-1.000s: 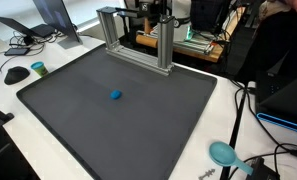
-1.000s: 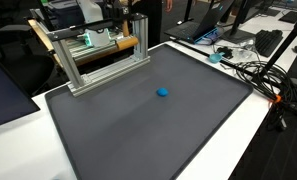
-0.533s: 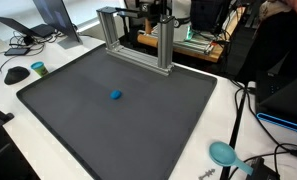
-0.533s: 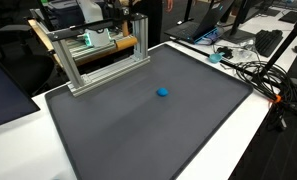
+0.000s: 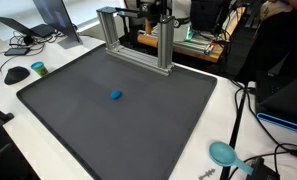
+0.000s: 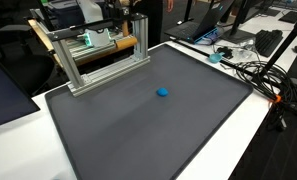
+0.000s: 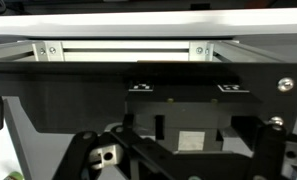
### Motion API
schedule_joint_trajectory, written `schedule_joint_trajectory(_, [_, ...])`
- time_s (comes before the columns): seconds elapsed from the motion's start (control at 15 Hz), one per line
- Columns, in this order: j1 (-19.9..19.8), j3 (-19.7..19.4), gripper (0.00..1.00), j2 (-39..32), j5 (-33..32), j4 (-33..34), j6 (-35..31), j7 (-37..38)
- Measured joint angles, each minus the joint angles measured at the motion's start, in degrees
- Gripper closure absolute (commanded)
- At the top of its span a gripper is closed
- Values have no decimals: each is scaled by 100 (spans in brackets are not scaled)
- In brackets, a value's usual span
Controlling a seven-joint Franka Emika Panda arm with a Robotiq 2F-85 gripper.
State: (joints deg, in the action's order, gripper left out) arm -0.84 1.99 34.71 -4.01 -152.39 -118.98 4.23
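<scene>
the metal frame (image 5: pixel 165 45) stands upright at the far edge of the dark mat (image 5: pixel 138 130), and both exterior views show it (image 6: pixel 98 45). in the wrist view a pale bar (image 7: pixel 128 48) runs straight across the upper part of the picture. the hand (image 7: pixel 176 160) shows at the bottom of that view, released, with its fingers (image 7: pixel 88 155) spread wide and a black block between them. in the exterior views it is too dark behind the frame to make the hand out.

a small blue lump (image 5: pixel 115 96) lies alone near the middle of the mat, well apart from the frame (image 6: pixel 162 92). the mat covers most of the white counter (image 5: pixel 3 100). off the mat lie a mouse (image 5: pixel 16 74), a small teal-topped tub (image 5: pixel 38 68), a teal scoop (image 5: pixel 222 153) and cables (image 6: pixel 253 70).
</scene>
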Motion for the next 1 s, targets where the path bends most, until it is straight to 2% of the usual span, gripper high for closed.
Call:
schedule_joint_trajectory(0.4, [0, 55, 77, 0, 0, 0, 0, 115])
schedule_joint_trajectory(1.0, [0, 57, 78, 2, 3, 14, -184, 214])
